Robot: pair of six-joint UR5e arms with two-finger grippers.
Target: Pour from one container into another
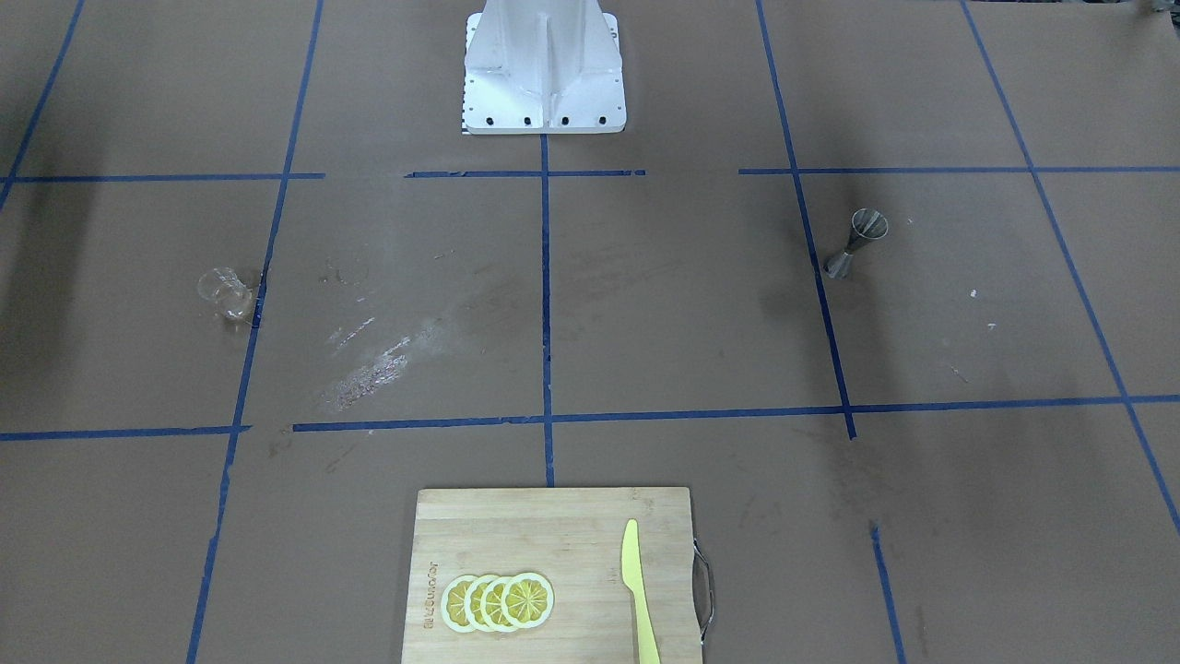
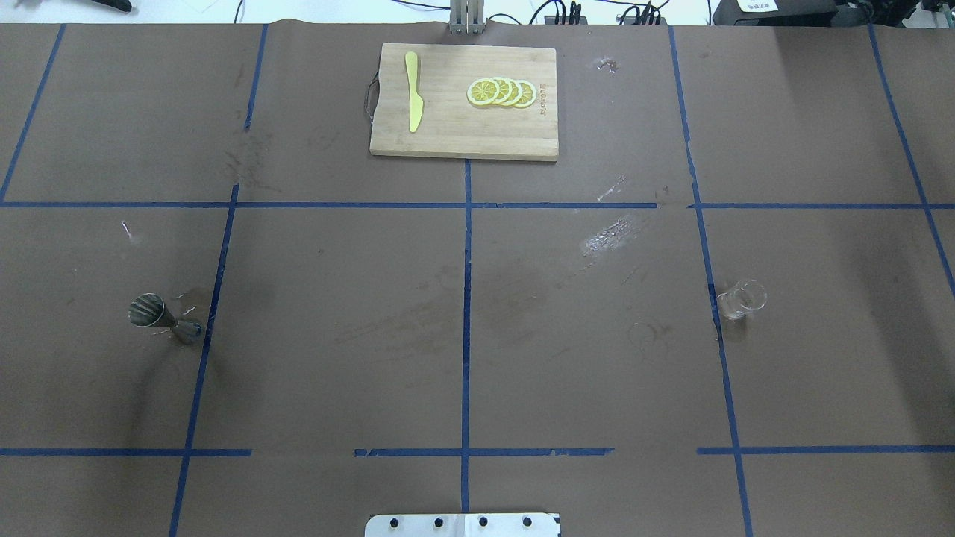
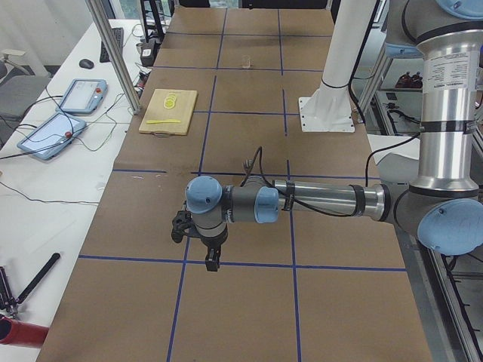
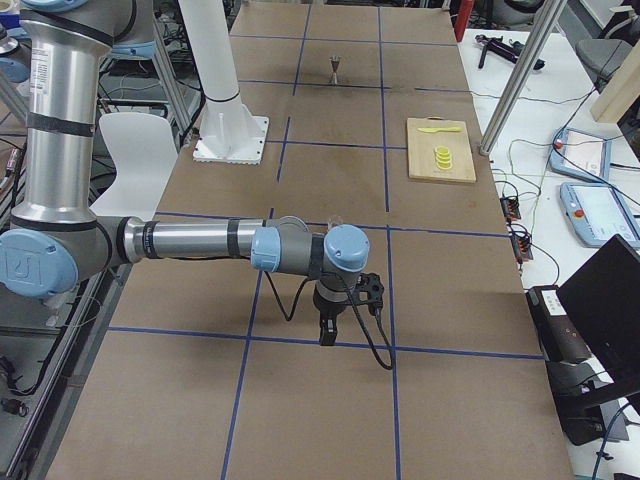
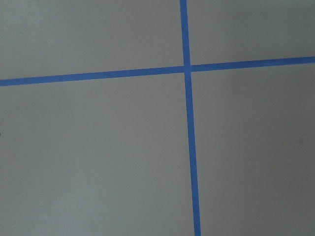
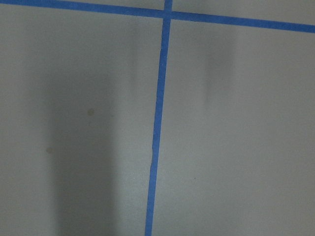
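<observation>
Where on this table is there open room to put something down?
The wide middle squares between the jigger and the glass cup are bare. Crowded only at the far edge: the cutting board carries lemon slices and a yellow knife.

This is a robotics lab. The wide tabletop (image 2: 336, 335) is covered in brown paper and ruled into squares with blue tape (image 2: 466, 298). A white pedestal (image 1: 544, 65) is bolted at one edge. Two industrial arms with blue joint caps, the left arm (image 3: 324, 200) and the right arm (image 4: 190, 240), reach over the paper. On a white side desk (image 3: 68, 222) lie two teach pendants (image 3: 79, 96). An aluminium frame post (image 3: 113, 56) stands beside the desk, cables (image 2: 556, 11) trail past the far edge, and a dark screen (image 4: 600, 300) sits nearby.
</observation>
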